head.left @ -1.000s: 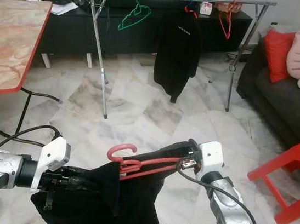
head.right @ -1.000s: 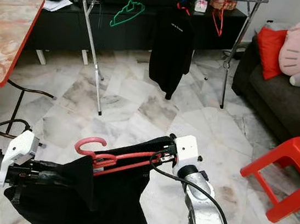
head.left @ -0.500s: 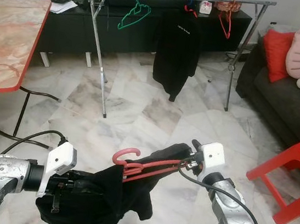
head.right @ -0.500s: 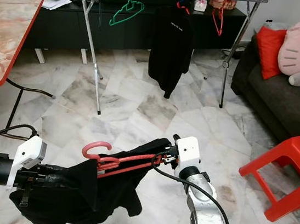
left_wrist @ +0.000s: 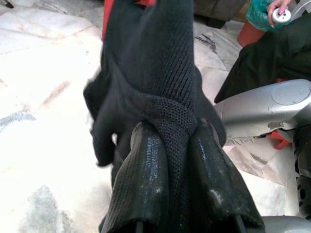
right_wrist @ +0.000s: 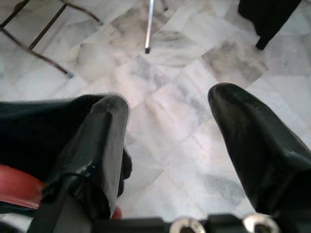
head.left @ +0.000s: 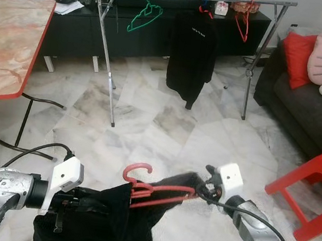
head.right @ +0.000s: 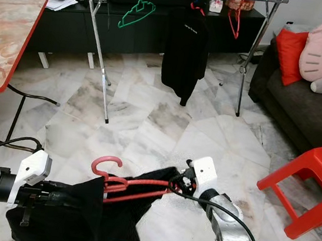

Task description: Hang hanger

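We judge the red hanger (head.left: 158, 190) may slip off, since the right gripper (right_wrist: 165, 160) beside it gapes wide and only the left gripper (left_wrist: 177, 160) pinches its black garment (head.left: 100, 222).

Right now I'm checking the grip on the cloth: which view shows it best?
The left wrist view: the left gripper pinches the black cloth. Both eye views show the cloth draped between the arms; the right wrist view catches its edge.

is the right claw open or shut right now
Open. In the right wrist view its two fingers stand wide apart with bare floor between them, the red hanger beside one finger.
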Available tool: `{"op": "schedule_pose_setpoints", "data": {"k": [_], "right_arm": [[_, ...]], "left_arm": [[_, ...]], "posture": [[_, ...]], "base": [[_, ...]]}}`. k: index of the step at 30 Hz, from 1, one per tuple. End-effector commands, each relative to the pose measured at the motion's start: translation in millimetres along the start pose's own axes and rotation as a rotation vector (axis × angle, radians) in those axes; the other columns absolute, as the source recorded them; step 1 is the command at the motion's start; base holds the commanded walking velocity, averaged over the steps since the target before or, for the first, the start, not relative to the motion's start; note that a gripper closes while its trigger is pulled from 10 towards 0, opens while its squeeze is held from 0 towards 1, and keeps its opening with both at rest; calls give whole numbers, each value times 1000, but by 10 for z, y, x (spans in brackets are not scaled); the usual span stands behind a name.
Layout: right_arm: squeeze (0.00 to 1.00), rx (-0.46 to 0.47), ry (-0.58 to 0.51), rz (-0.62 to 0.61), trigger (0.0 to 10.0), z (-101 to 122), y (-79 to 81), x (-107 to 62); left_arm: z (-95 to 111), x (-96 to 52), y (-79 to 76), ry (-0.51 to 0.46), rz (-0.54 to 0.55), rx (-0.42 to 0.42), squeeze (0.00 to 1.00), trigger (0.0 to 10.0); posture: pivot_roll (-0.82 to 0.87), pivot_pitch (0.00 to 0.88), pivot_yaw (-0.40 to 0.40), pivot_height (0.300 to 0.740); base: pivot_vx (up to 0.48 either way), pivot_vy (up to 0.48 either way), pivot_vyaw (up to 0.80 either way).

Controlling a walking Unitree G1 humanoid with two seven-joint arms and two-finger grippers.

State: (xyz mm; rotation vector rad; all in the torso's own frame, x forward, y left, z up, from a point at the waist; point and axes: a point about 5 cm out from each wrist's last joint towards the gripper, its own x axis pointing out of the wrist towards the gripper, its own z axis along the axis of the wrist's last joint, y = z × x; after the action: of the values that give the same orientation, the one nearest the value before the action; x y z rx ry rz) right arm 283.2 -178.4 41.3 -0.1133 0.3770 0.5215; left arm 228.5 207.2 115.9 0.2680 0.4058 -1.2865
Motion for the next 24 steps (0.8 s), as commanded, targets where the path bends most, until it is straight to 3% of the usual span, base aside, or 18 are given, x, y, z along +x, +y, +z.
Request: {"op": "schedule_pose_setpoints", "data": {"k": [1, 3, 4, 5, 6, 15, 16, 17, 18, 19, 20, 24], "right_arm": [[1000, 19, 32, 111, 10000, -37, 129, -4], [1000, 34, 46, 135, 10000, -53, 141, -18], [600, 46, 58, 155, 10000, -65, 140, -34], [600, 46, 58, 155, 10000, -65, 140, -34], [0, 52, 63, 181, 10000, -58, 128, -63], [0, 16, 62, 249, 10000, -40, 120, -139], [0, -30, 27, 111, 10000, 34, -40, -124], [0, -30, 27, 111, 10000, 34, -40, -124], [0, -22, -24, -22, 10000, 124, -199, -117], [0, -22, -24, -22, 10000, 124, -199, -117], [0, -21, -93, -195, 10000, 256, -404, -137], [0, -56, -192, -241, 10000, 451, -480, -177]], "left_arm": [[25, 30, -17, 15, -18, 46, 0, 10000], [12, 40, -27, 28, -25, 50, 0, 10000], [-8, 54, -39, 44, -32, 51, 0, 10000], [-8, 54, -39, 44, -32, 51, 0, 10000], [-40, 73, -50, 68, -39, 53, 0, 10000], [-77, 107, -60, 81, -41, 51, 0, 10000], [-122, 156, -72, 110, -39, 60, 0, 10000], [-122, 156, -72, 110, -39, 60, 0, 10000], [-142, 198, -75, 117, -32, 63, 0, 10000], [-142, 198, -75, 117, -32, 63, 0, 10000], [-152, 260, -58, 117, -7, 74, 0, 10000], [-120, 340, 45, 109, 73, 109, 0, 10000]], "posture": [[-128, 48, -33, 740], [-128, 48, -33, 740], [-129, 48, -32, 740], [-129, 48, -32, 740], [-129, 48, -32, 740], [-131, 49, -34, 740], [-129, 48, -30, 740], [-129, 48, -30, 740], [-131, 47, -28, 740], [-131, 47, -28, 740], [-131, 48, -27, 740], [-126, 43, -26, 740]], "base": [[0, 0, 0], [0, 0, 0], [0, 0, 0], [0, 0, 0], [0, 0, 0], [0, 0, 0], [0, 0, 0], [0, 0, 0], [0, 0, 0], [0, 0, 0], [0, 0, 0], [0, 0, 0]]}}
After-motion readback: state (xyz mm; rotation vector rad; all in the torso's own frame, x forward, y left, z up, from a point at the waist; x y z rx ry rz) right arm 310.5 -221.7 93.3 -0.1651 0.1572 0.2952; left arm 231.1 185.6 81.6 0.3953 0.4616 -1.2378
